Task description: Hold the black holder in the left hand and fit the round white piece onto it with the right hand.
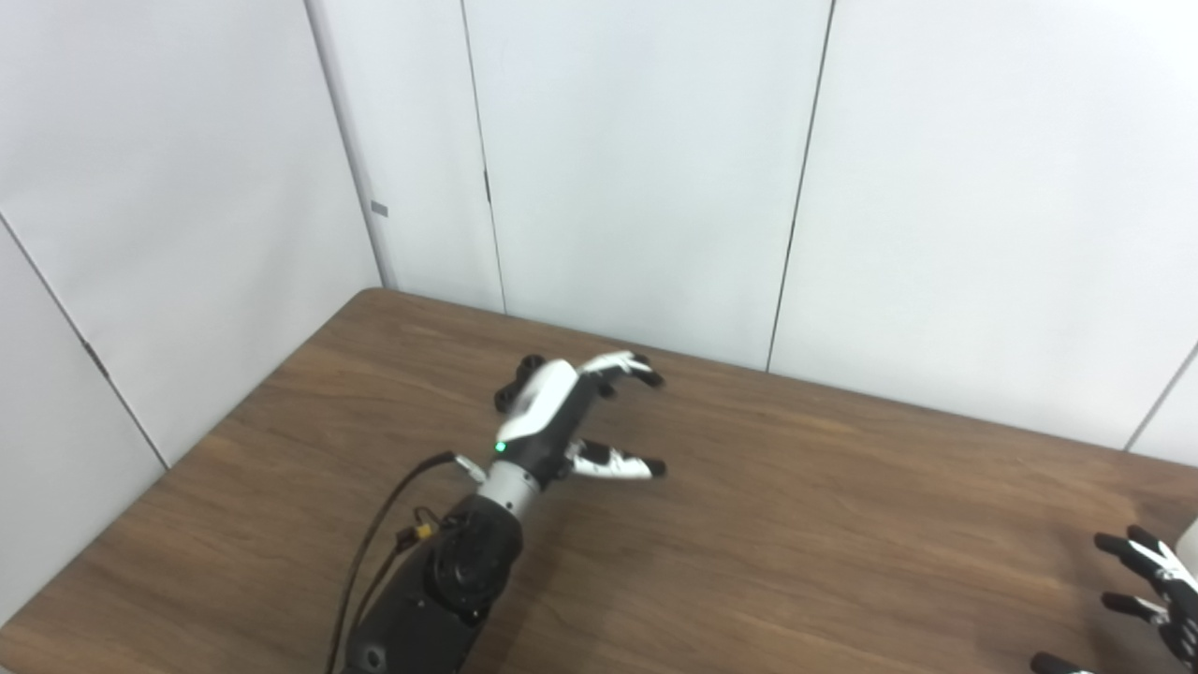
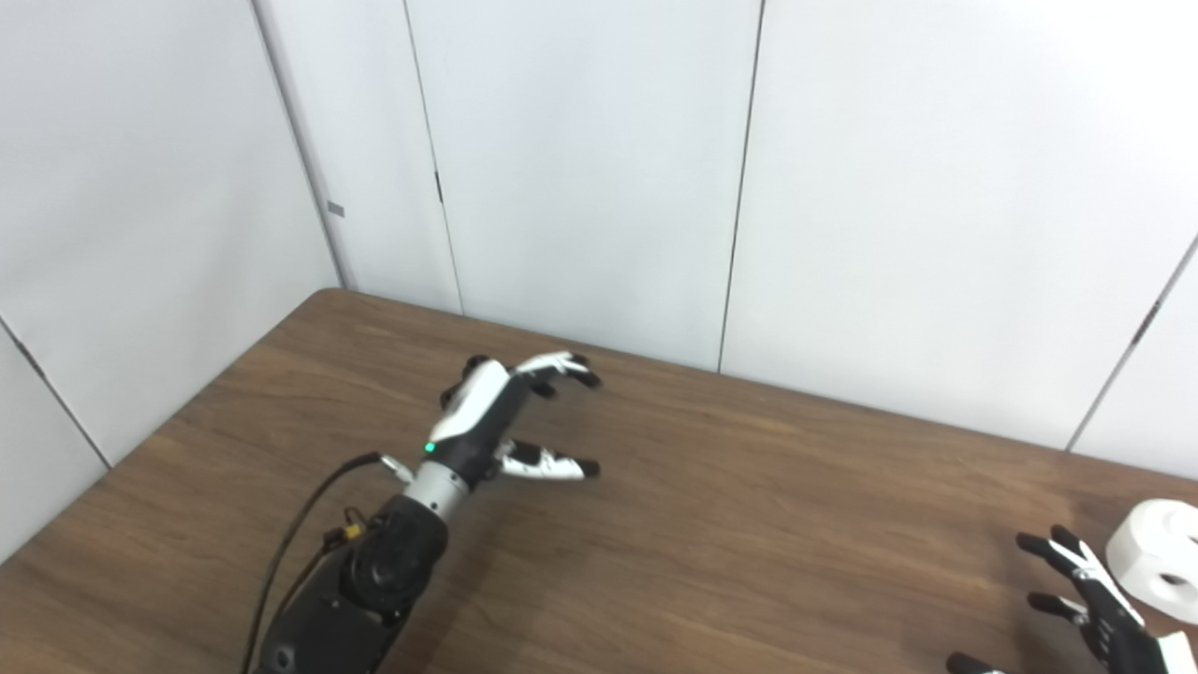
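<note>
One white piece beside right robot hand

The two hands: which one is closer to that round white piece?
The right hand, at the table's near right edge with fingers spread, sits just beside the round white piece. The left hand hovers open far across the table, nowhere near it.

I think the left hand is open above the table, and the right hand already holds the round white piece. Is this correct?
Not quite. The left hand is open above the table, as you say, but the right hand holds nothing: its fingers are spread, and the round white piece lies on the table beside it. The right eye view shows this.
</note>
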